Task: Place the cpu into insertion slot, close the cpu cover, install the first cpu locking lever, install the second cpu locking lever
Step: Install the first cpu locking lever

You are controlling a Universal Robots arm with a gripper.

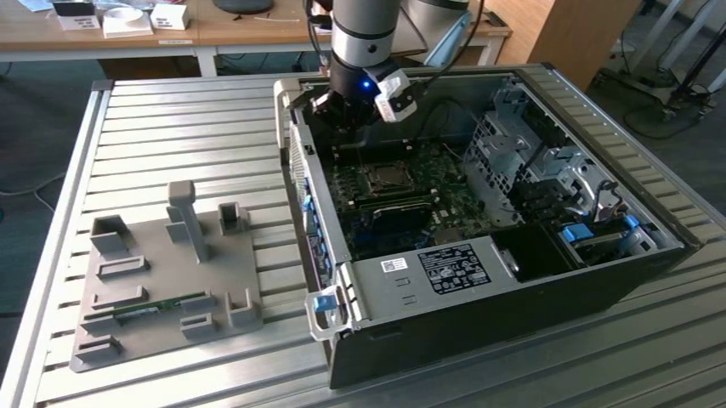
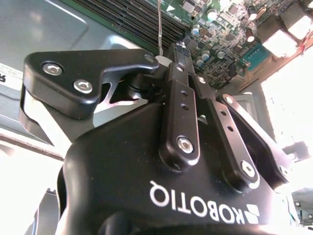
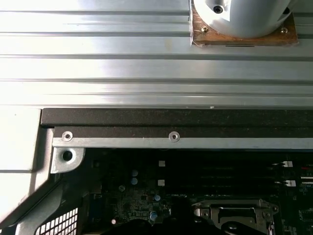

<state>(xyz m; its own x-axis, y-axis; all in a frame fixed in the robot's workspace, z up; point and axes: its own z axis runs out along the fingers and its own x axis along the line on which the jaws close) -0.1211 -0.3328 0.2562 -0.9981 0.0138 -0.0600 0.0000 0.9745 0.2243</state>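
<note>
In the exterior view: hanging from the arm (image 1: 365,34), a dark gripper (image 1: 343,127) inside the open computer case (image 1: 477,331), low over the far end of the green motherboard (image 1: 454,200). Just past the gripper, toward the near end of the case and slightly to the exterior view's right: the insertion slot (image 1: 385,176), square, dark in the middle, silvery at the rim, apart from the gripper. Close beside the gripper, up on the wrist: a white camera block (image 1: 394,95). Well away from the gripper to the exterior view's left, outside the case on the slatted metal table (image 1: 193,127): a grey fixture plate (image 1: 159,280) with upright posts and a green memory stick (image 1: 148,308) laid in one holder. In the second wrist view: black gripper (image 2: 183,54) seen from behind, link bars drawn in, fingertips (image 2: 180,46) brought together, so closed, with nothing made out between them. Beyond the tips: long black memory slots (image 2: 132,19), green board with small capacitors, and a thin silvery rod (image 2: 159,24) running off from beside the tips; cannot tell whether touched. In the first wrist view: table slats, then the case's dark edge (image 3: 146,117) with a screwed metal flange, then memory slots, and beyond those the insertion slot (image 3: 234,214) with its silvery rim.
</note>
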